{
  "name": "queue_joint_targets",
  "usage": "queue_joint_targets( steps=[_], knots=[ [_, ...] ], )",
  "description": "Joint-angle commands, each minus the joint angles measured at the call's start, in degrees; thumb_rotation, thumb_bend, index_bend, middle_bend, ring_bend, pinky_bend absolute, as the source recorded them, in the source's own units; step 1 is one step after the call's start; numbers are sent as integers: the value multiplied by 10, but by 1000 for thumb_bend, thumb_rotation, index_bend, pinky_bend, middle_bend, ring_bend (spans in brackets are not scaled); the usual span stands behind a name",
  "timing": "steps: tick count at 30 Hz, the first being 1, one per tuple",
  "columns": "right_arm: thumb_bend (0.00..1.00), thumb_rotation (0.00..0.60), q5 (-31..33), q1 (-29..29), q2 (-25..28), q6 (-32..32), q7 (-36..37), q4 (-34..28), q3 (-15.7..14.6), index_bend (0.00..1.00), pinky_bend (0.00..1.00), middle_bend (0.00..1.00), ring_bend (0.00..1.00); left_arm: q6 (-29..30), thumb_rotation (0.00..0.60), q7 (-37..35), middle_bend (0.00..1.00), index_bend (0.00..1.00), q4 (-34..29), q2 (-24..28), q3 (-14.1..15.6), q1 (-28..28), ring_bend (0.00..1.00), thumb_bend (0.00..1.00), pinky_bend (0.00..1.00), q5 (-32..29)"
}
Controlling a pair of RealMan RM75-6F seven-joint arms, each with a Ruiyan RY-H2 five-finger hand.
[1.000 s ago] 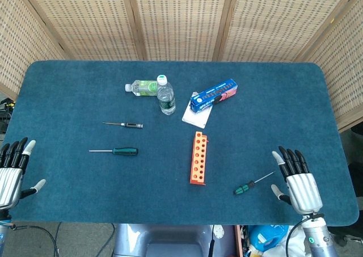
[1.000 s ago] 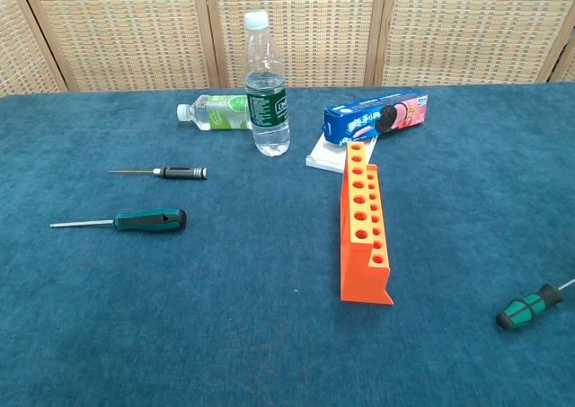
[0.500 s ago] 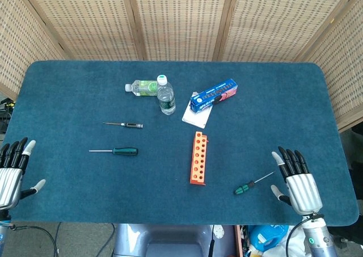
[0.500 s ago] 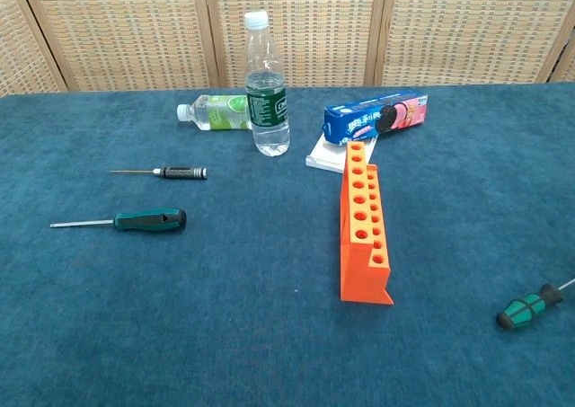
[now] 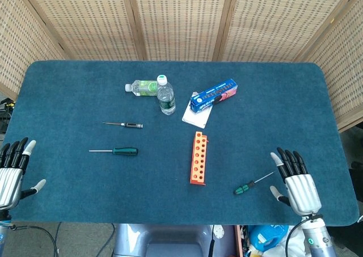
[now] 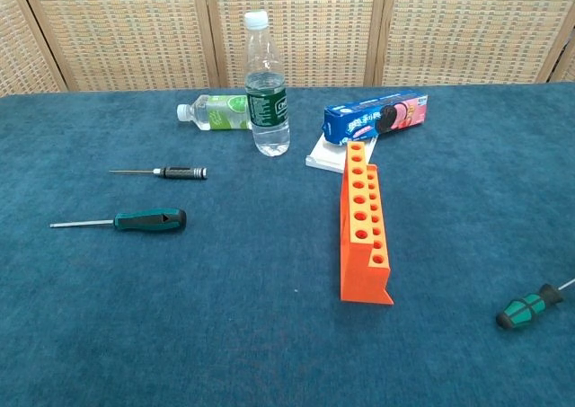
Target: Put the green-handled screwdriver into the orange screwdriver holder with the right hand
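Note:
The orange screwdriver holder [image 5: 198, 158] [image 6: 363, 223] stands mid-table, a long block with two rows of holes on top. A green-and-black-handled screwdriver [image 5: 244, 187] [image 6: 529, 306] lies flat to its right, shaft pointing toward my right hand [image 5: 296, 180]. That hand hovers at the near right edge, just right of the shaft tip, fingers spread and holding nothing. A second screwdriver with a dark teal handle [image 5: 124, 151] [image 6: 149, 219] lies on the left half. My left hand [image 5: 12, 172] hovers open at the near left corner. Neither hand appears in the chest view.
A thin black-handled screwdriver [image 5: 129, 125] lies behind the teal one. An upright water bottle [image 5: 165, 96], a lying bottle [image 5: 143, 87], a blue cookie box [image 5: 214, 94] and a white card [image 5: 196, 116] sit behind the holder. Wicker screens surround the blue table [image 5: 272, 115].
My right hand has slipped slightly toward the near table edge. Nothing else has moved.

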Motion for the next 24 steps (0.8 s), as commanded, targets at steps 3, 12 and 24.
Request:
queue_joint_targets(
  steps=[3,12,24],
  knots=[
    [217,600,-2,0,0,-3,1,-3,-3,0,0,0,0,-3,600,2,0,0,0,0,1,-1,0,0,0,0],
    [217,600,-20,3,-2,-3,-7,-15,-11,71,0,0,0,-1,600,-1,0,0,-3,2,0,0,0,0,0,-1],
    [217,600,-12,21,-26,-49,-37,-40,-13,339,0,0,0,9,600,-13,0,0,-8,9,-1,3,0,0,0,3]
  ],
)
